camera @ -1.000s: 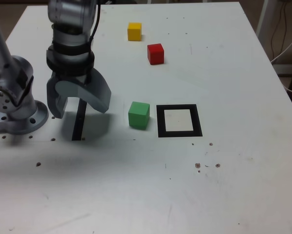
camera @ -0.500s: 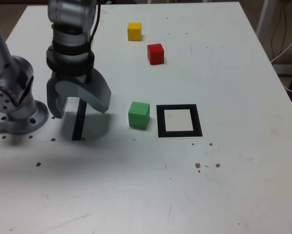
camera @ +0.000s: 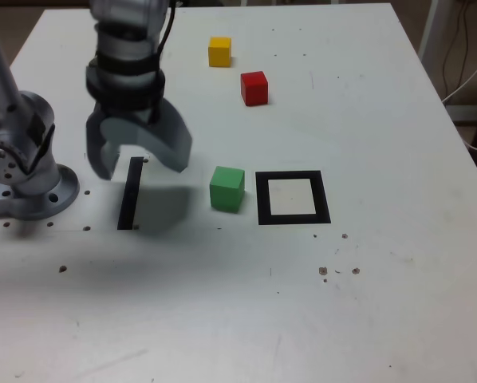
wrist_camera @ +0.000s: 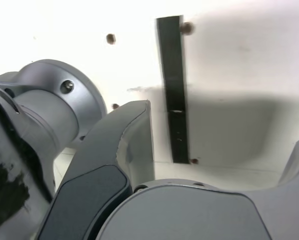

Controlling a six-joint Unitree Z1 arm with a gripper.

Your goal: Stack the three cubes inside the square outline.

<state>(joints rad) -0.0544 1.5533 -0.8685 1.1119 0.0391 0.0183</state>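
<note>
**Three loose cubes, one waiting square, an empty spread gripper**

We look over a broad white tabletop (camera: 398,287), with the arm's round metal base (camera: 33,191) at the exterior view's left. Our gripper (camera: 139,159) hangs above the surface near that base, its jaws spread wide with nothing between them.

The square outline (camera: 325,197) lies flat, its white centre bare. Just beside it, on the exterior view's left, sits the green cube (camera: 226,189). Farther up that view are the red cube (camera: 254,88) and, beyond it, the yellow cube (camera: 220,52), apart from each other.

We judge all three to be light, stiff and hard to crush, perhaps a little slick on the faces. We would take each by two opposite upright sides, squarely and at mid-height, since a skewed pinch could twist it. The green cube stands close enough to the frame that a wide jaw might nudge it while we place another, so we would move it first.

The thin black strip (camera: 131,194) is flat and should block nothing; small dark holes (camera: 63,269) dot the surface.
</note>
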